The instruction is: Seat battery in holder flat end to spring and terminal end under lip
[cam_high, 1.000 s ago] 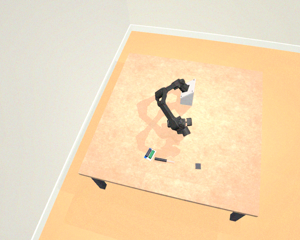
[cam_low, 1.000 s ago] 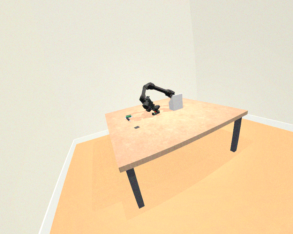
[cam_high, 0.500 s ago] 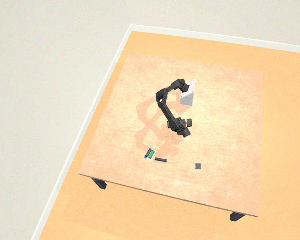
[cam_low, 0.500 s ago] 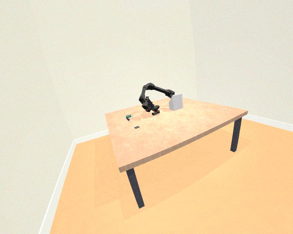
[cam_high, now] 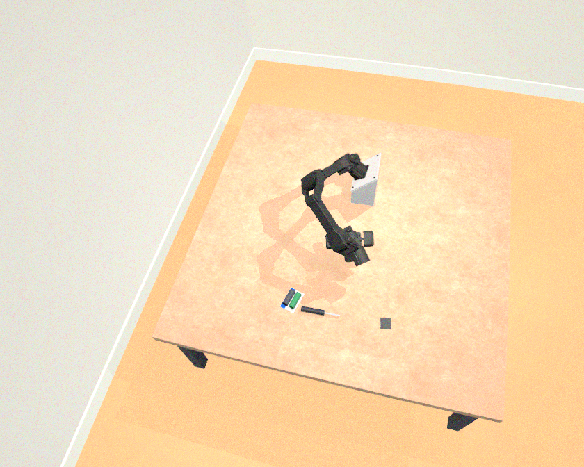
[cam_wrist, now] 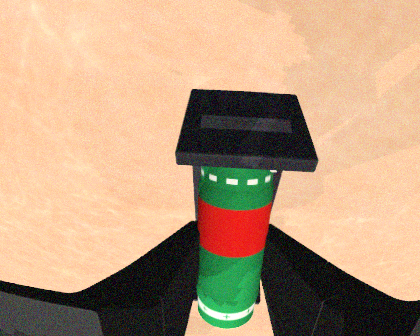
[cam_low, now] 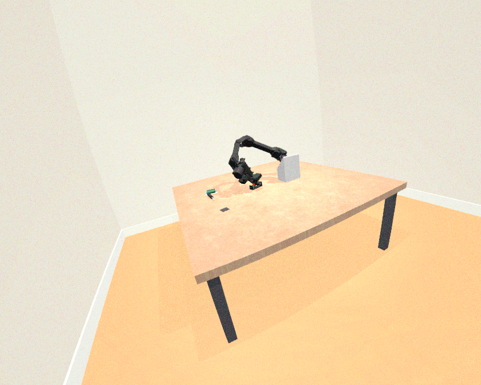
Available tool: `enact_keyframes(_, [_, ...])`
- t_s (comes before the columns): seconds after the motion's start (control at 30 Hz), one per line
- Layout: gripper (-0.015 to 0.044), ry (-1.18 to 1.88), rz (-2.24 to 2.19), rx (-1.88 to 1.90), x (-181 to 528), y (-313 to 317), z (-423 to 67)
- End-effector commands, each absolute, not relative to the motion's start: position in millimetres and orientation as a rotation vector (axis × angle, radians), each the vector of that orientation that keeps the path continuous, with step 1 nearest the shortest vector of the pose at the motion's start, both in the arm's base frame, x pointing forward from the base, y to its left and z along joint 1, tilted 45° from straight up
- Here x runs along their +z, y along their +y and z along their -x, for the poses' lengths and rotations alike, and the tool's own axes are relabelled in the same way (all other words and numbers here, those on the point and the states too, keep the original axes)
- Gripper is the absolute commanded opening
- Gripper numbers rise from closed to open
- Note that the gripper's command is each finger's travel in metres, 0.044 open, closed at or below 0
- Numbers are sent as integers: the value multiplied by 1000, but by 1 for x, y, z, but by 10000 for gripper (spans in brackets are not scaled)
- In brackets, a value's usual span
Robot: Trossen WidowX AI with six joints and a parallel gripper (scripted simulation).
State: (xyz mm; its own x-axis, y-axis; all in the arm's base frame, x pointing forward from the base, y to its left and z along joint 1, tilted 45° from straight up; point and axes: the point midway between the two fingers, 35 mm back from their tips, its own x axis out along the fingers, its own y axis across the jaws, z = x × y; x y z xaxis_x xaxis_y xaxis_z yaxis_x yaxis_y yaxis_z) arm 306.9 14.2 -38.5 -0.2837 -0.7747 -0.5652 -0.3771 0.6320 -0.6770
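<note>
The arm folds over from its grey mount block and dips low toward the table, wrist angled down. Its gripper is clamped on the battery — a smooth green cylinder with a red band and white dashed rings. The battery points to twelve o'clock in the wrist view, far end tucked under the holder — a flat, matte black square with a shallow slot.
</note>
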Motion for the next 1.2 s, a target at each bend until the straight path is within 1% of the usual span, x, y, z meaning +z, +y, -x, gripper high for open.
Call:
enact_keyframes(0.0, [77, 1867, 914, -508, -41, 14, -309])
enact_keyframes(1.17, [77, 1741, 911, -398, -45, 9, -306])
